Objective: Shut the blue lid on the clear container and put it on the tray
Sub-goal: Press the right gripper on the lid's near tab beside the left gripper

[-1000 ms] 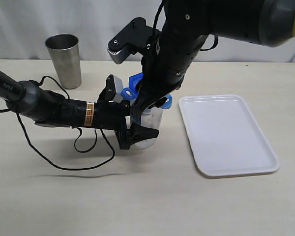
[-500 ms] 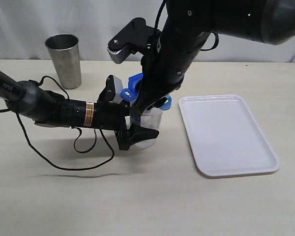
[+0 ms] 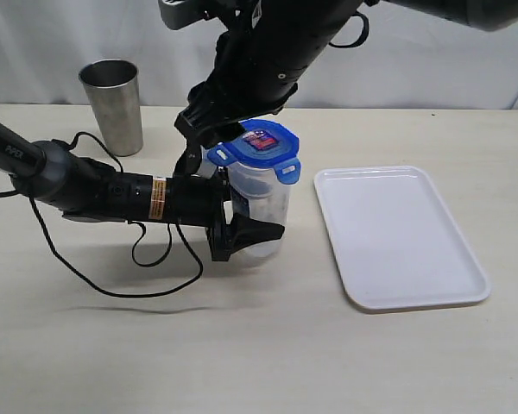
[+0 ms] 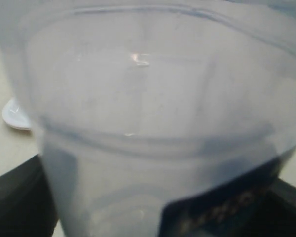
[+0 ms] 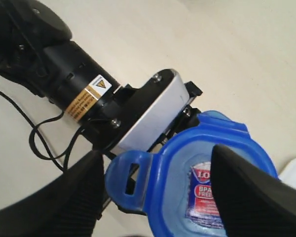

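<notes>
Two grippers are close to one clear container (image 3: 266, 203). The left gripper (image 3: 257, 235) lies low over the table (image 3: 242, 345). It pinches the lower part of the container between its black fingers (image 3: 233, 243), and the container stands upright in that grip. In the left wrist view the container is so close that it fills almost the whole picture and looks blurry.

The blue lid (image 3: 261, 147) sits on top of the container, above the left gripper. Its flaps stick out to the sides, and a small sticker shows in its middle. The right gripper (image 5: 157, 153) hangs just above the lid. Its two fingers are spread wide apart and hold nothing.

The white tray (image 3: 397, 233) lies flat on the table, past the container from the left gripper and apart from it. A steel cup (image 3: 112, 103) stands upright, well apart from both grippers.
</notes>
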Available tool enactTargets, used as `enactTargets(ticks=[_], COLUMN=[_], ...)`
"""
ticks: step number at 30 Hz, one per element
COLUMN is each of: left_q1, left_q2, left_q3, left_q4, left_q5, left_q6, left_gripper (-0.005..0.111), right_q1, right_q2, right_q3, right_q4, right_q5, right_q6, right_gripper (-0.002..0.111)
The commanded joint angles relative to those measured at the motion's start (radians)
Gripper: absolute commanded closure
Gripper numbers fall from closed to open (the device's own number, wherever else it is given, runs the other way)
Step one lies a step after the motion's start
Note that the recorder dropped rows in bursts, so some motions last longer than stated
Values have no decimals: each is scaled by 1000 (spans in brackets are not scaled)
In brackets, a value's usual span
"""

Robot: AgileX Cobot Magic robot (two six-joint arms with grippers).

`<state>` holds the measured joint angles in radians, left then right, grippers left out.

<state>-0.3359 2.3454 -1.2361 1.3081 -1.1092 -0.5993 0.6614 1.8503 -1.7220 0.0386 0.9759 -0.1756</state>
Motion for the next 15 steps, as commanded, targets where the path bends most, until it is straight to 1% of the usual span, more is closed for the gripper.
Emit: enactTargets(ticks=[1, 3, 5, 6, 8, 10, 13, 15], left_q1=[0, 0, 0, 0, 0, 0, 0, 0], left_q2=[-12, -12, -12, -12, -12, -12, -12, -12], left_q3=[-4, -4, -4, -4, -4, -4, -4, -4], left_q4=[-19, -19, -19, -19, -24, -41, -41, -41], left_q5=[-34, -34, -34, -34, -34, -34, -34, -34], left_q6=[-1, -1, -1, -1, -1, -1, -1, -1], left_gripper=[65, 65, 65, 65, 65, 65, 65, 65], right_q1=[0, 0, 0, 2, 2, 4, 4, 4], right_q2=[40, 63, 92, 103, 115, 125, 142, 167], right_q3=[-4, -4, -5, -5, -5, -5, -5, -5], right_q4=[-31, -31, -51, -91, -163, -185, -74, -46], right_q5=[16, 20, 33, 55, 104, 136, 188, 238], right_q6=[33, 33, 33, 29, 29, 23, -80, -102], right_gripper=[48, 50, 56, 58, 58, 58, 58, 58])
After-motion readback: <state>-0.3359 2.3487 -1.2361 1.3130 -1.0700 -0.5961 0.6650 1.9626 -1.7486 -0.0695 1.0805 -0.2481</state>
